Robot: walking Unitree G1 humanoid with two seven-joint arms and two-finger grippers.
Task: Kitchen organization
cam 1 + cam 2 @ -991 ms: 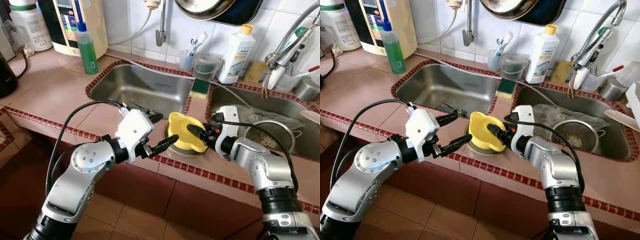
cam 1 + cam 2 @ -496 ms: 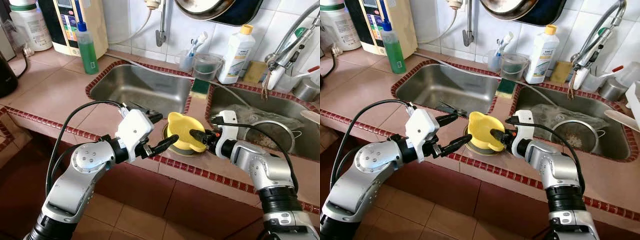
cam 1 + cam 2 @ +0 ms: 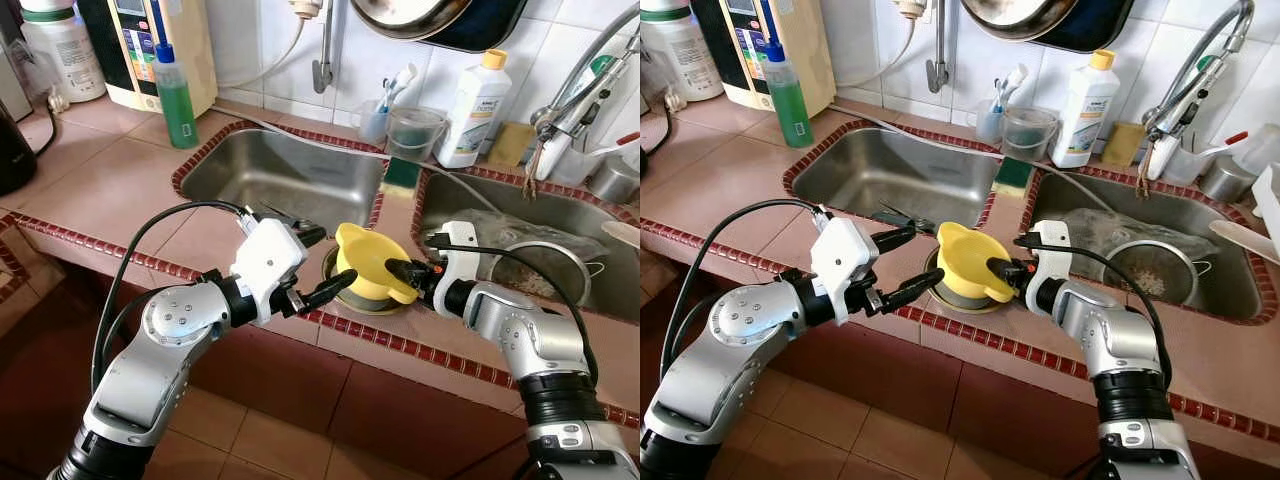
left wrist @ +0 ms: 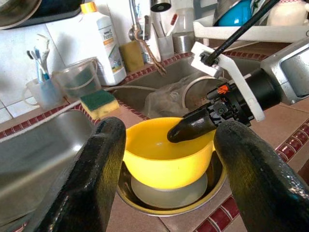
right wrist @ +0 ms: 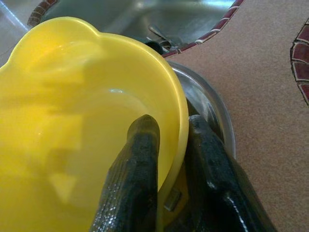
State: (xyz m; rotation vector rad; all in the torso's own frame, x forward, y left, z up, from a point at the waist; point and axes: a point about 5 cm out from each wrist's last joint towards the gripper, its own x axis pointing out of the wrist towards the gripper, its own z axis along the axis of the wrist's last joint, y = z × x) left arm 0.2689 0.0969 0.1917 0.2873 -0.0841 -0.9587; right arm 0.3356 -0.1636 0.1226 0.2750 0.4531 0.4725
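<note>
Seemingly spout-leftward yellow bowl (image 3: 368, 262), right hand (image 3: 1002, 268)

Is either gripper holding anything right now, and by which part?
The right gripper pinches the yellow bowl by its rim, one finger inside. The left gripper is open, holding nothing.

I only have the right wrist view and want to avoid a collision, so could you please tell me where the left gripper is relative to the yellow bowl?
Observer: The left gripper hovers at the left side of the yellow bowl, fingers open, not touching it.
Operator: Thank you. What lies under the bowl?
Observer: A steel dish lies directly below it.
Operator: And where does that dish stand?
Observer: On the tiled counter strip between the two sinks, in front of a green sponge.
</note>
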